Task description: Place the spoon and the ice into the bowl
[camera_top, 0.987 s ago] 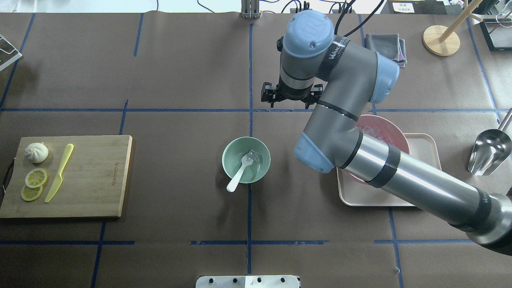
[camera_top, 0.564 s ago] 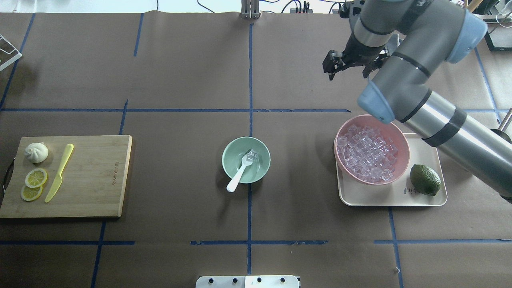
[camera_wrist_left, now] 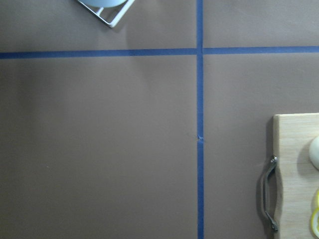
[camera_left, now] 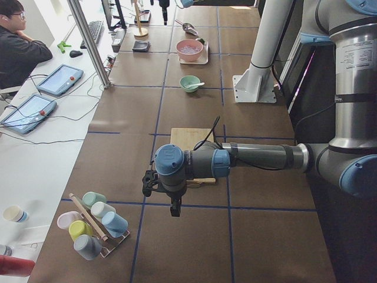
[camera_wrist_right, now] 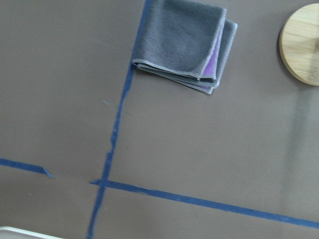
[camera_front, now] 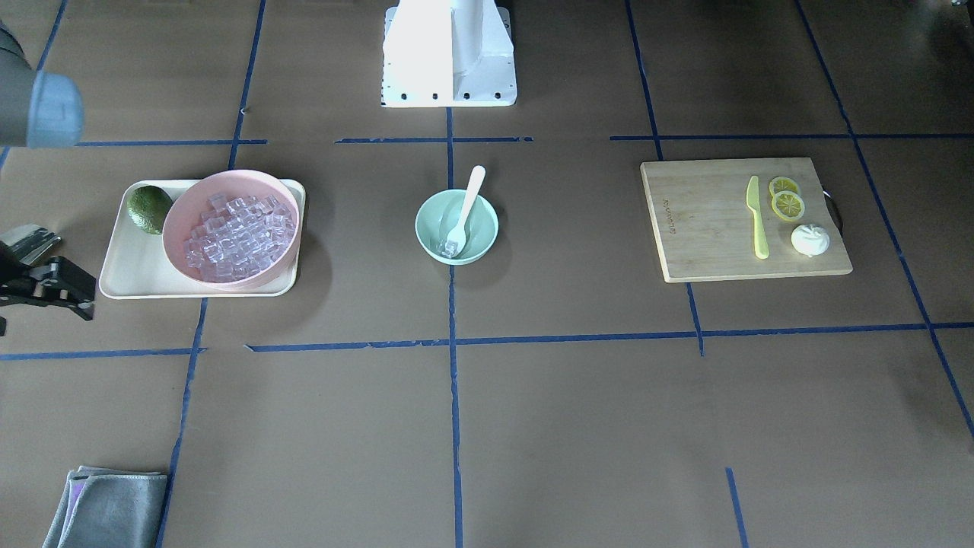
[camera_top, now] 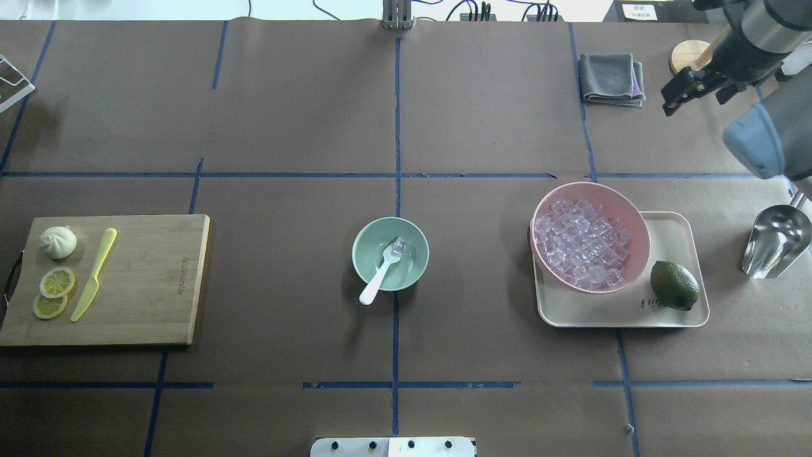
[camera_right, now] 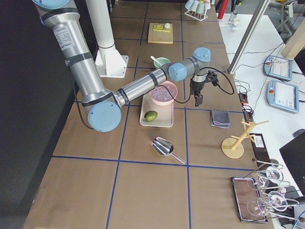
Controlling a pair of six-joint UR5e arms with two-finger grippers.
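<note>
Since the spoon (camera_top: 380,274) lies in the bowl (camera_top: 415,270) at frame centre with one ice (camera_top: 398,247) cube on its scoop, task looks done. Right gripper (camera_top: 694,95), upper right: jaws look apart, nothing held. Left gripper (camera_left: 175,209): open, nothing held. Risk: the handle overhangs the rim at lower left, and any arm pass clipping it could lever spoon and ice out.

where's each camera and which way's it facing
Front-facing: across table, facing base; right arm at left edge.
Overhead: behind robot, looking down; right arm top right.
Exterior left: table's end; left arm near.
Exterior right: opposite end; right arm near.
Left wrist: down on cutting board; no fingers.
Right wrist: down on grey cloth; no fingers.
Shared: front and overhead show spoon in bowl.
</note>
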